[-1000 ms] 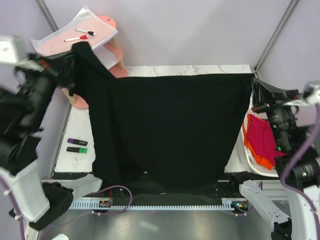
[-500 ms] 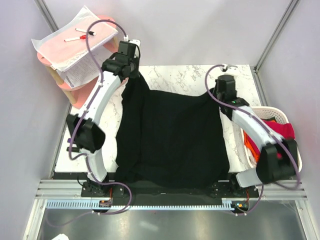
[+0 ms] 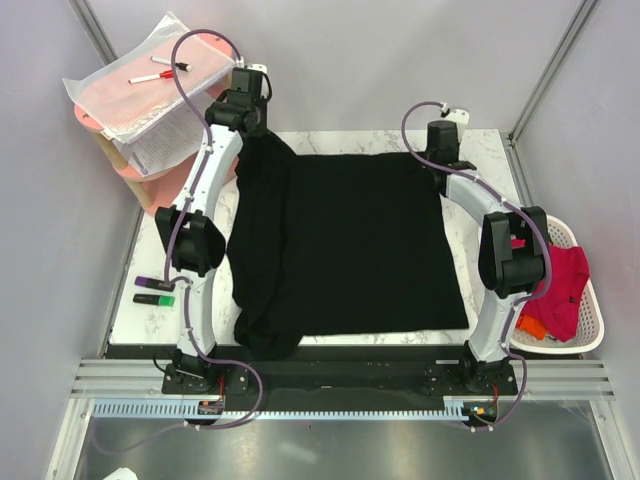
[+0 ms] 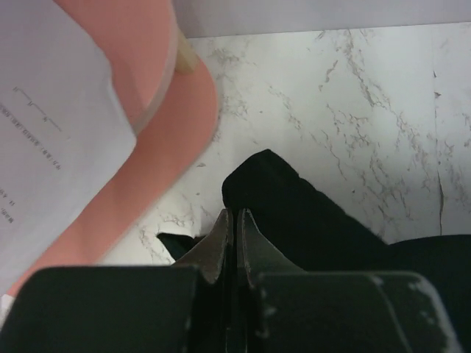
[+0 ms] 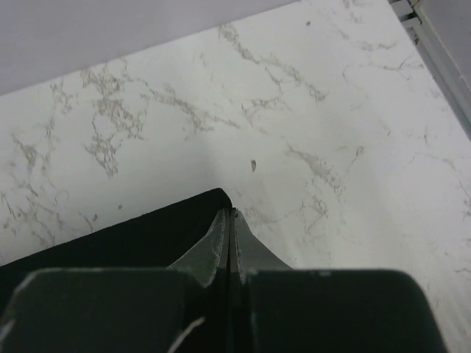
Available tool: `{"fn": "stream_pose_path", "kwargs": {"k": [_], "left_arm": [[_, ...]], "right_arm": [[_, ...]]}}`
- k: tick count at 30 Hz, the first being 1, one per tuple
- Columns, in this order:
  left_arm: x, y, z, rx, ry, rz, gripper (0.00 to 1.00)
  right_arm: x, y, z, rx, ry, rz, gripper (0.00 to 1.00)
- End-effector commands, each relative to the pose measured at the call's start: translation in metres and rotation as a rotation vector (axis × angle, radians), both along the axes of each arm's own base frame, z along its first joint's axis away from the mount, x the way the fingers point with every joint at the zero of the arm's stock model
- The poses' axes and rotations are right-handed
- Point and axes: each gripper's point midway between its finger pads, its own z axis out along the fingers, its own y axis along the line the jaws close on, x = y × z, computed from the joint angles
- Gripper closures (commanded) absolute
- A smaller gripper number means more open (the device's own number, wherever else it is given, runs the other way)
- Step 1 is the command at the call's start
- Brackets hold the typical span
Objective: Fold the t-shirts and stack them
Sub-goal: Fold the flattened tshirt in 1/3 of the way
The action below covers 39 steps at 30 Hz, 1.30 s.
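The black t-shirt (image 3: 350, 240) is spread out over the marble table, its left side bunched and hanging toward the near edge. At its far left corner my left gripper (image 3: 261, 138) is shut on the cloth; in the left wrist view the shut left gripper (image 4: 235, 215) pinches the black t-shirt (image 4: 309, 220). At the far right corner my right gripper (image 3: 436, 160) is also shut on the shirt. In the right wrist view the right gripper (image 5: 232, 215) holds the black t-shirt's corner (image 5: 147, 235). A red t-shirt (image 3: 565, 285) and an orange t-shirt (image 3: 533, 327) lie in the basket.
A white slatted basket (image 3: 592, 330) stands off the table's right edge. A pink shelf stand (image 3: 150, 195) with papers and markers on top is at the far left, close to the left arm. Two highlighters (image 3: 154, 291) lie near the table's left edge.
The black shirt hung lifted and stretched close under the camera one second ago. Both arms have reached to the table's far edge and still hold the shirt's far corners up off the table.
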Motion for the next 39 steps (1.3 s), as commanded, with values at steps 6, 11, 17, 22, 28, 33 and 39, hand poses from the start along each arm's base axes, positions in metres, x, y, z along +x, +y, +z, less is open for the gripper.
{"fn": "stream_pose_path", "kwargs": {"k": [6, 11, 17, 22, 28, 33, 39], "left_arm": [[-0.033, -0.006, -0.005, -0.055, 0.054, -0.018, 0.98], [-0.063, -0.018, -0.045, -0.074, 0.128, -0.008, 0.98], [-0.102, -0.009, -0.096, -0.061, 0.219, 0.027, 0.98], [-0.117, -0.002, -0.119, -0.031, 0.260, 0.050, 0.98], [-0.130, 0.005, -0.139, -0.017, 0.303, 0.078, 0.98], [-0.139, 0.008, -0.154, -0.013, 0.335, 0.091, 0.98], [-0.152, 0.011, -0.161, -0.014, 0.355, 0.107, 0.98]], "right_arm": [[-0.001, -0.005, 0.022, 0.055, -0.064, 0.012, 1.00], [-0.022, -0.004, -0.013, 0.065, 0.040, 0.019, 1.00], [-0.036, -0.002, -0.044, 0.071, 0.136, 0.023, 1.00], [-0.042, -0.004, -0.063, 0.066, 0.200, 0.008, 1.00], [-0.049, -0.004, -0.077, 0.066, 0.254, -0.002, 0.98], [-0.061, -0.010, -0.098, 0.064, 0.304, -0.045, 0.97], [-0.061, -0.026, -0.089, 0.002, 0.259, -0.124, 0.97]]}}
